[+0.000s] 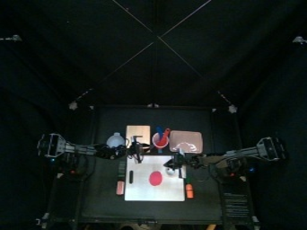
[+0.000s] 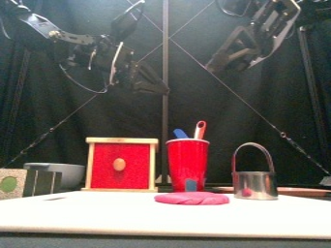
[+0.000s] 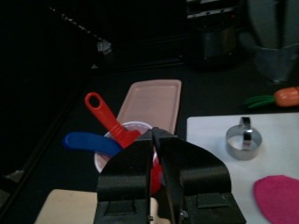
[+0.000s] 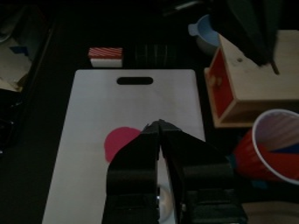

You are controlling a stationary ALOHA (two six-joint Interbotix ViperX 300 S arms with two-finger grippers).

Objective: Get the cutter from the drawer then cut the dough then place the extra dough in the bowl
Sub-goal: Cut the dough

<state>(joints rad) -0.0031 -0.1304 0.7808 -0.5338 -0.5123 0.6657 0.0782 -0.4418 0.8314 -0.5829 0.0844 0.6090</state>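
1. Trouble on the left comes from the left gripper (image 3: pixel 160 138). It hangs high to the left of the red cup (image 2: pixel 188 165), jaws pressed together on nothing. I reckon a careless descent toward the board could clip the cup and spill its knives.
2. In the middle, the dough (image 2: pixel 192 199) lies flat on the white board (image 4: pixel 100 105), in front of the cup. A cutter pressed off-centre would probably leave a thin, lopsided scrap, and that might tear on the way to the bowl (image 2: pixel 62 175) at far left.
3. On the right, the cutter (image 2: pixel 255 176) is already out of the drawer. It stands upright on the board just beside the dough, not touching it, wire handle up. The right gripper (image 4: pixel 159 131) hovers above, jaws together and empty. It must open first, and the thin wire looks easy to slip off or tip.
4. Counting left to right:
   - one bowl
   - one wooden box (image 2: pixel 120 165), drawer front flush
   - one cup holding two knives, one blue (image 3: pixel 84 142) and one red (image 3: pixel 103 114)
   - one dough disc
   - one cutter
   - one pink tray (image 3: pixel 155 98)
   - one board
   - two grippers
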